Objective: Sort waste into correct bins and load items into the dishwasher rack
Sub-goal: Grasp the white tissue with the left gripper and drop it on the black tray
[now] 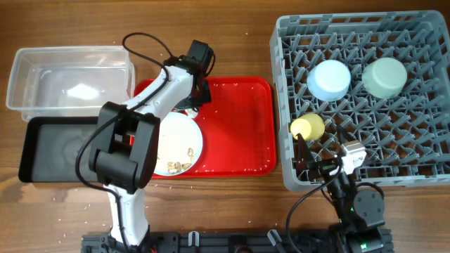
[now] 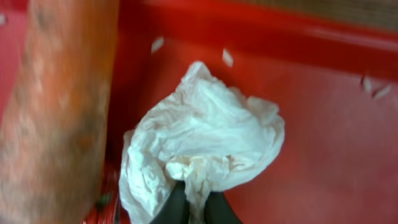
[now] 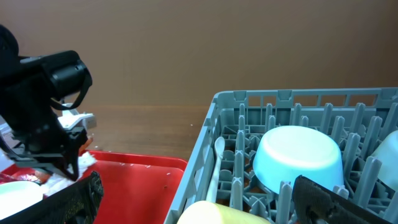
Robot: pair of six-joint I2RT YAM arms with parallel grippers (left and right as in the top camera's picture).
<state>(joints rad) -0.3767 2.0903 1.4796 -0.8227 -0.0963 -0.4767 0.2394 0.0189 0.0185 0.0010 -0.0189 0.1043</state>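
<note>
Pinching crumpled white tissue [image 2: 205, 143], left fingers [image 2: 174, 210].

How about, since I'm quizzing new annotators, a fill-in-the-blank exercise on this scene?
1. The left gripper pinches the crumpled white tissue on the ____ serving tray.
2. In the dishwasher rack, the pale-blue bowl and pale-green bowl both sit ____ down.
3. The beige crumbs lie on the round ____.
Missing words: red; upside; plate.
</note>
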